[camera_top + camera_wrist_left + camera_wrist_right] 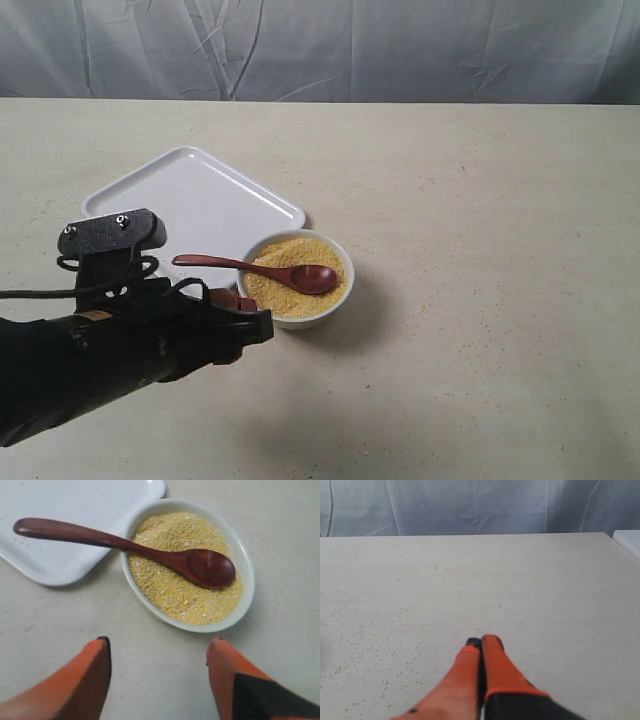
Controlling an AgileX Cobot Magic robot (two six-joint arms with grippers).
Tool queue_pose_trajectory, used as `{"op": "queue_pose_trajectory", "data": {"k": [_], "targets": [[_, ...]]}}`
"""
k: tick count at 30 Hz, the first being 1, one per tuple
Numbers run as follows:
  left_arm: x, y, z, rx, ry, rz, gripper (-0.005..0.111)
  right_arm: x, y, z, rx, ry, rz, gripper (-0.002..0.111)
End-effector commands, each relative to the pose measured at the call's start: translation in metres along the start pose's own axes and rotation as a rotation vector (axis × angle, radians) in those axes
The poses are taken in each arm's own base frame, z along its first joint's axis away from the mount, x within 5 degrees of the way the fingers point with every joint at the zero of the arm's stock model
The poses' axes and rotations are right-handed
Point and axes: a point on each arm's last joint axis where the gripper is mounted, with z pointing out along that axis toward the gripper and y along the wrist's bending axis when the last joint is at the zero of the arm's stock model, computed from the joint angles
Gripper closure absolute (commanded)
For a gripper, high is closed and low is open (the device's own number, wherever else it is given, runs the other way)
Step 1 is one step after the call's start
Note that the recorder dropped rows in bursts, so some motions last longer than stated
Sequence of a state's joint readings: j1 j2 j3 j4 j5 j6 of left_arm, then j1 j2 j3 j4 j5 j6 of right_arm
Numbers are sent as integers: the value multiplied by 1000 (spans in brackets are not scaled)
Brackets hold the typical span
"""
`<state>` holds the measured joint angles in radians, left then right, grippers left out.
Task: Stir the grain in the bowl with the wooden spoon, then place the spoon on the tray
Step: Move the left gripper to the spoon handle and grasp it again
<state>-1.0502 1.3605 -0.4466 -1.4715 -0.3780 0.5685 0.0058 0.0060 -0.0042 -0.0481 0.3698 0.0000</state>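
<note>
Soft, even light is cast throughout, with a faint shadow thrown beside the bowl [297,320] and slight glare on the wooden spoon [150,553].

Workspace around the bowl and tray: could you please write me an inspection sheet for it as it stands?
Surface: pale table, flat and bare on its right half.
Job's things: tray holds nothing; bowl stands beside its corner, full of grain; wooden spoon rests in the grain, with its handle reaching out over the tray.
Clutter: loose grains scattered on the table; nothing else seen.
Grippers: left gripper open and empty, short of the bowl; right gripper shut, holding nothing, over bare table.
Cables: black cable along the left arm, clear of the bowl.
Surroundings: grey curtain behind the table.
</note>
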Motion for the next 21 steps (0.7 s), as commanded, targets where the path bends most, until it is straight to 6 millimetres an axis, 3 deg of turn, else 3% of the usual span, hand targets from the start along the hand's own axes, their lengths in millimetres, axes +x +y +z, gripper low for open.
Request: {"op": "queue_pose_trajectory", "data": {"k": [1,8,12,21], "targets": [[-8,-4,-10,37,-60,-7,54,0,0,0,6,-12,-1,109],[-33,2,-23,128,-367,-314,54,0,0,0,6,-12,-1,109],[-26,4,-19,325,-434,-444,54,0,0,0,6,-12,-1,109],[1,44,-1,242,-355,-895,50,0,0,0,6,-12,-1,109]]}}
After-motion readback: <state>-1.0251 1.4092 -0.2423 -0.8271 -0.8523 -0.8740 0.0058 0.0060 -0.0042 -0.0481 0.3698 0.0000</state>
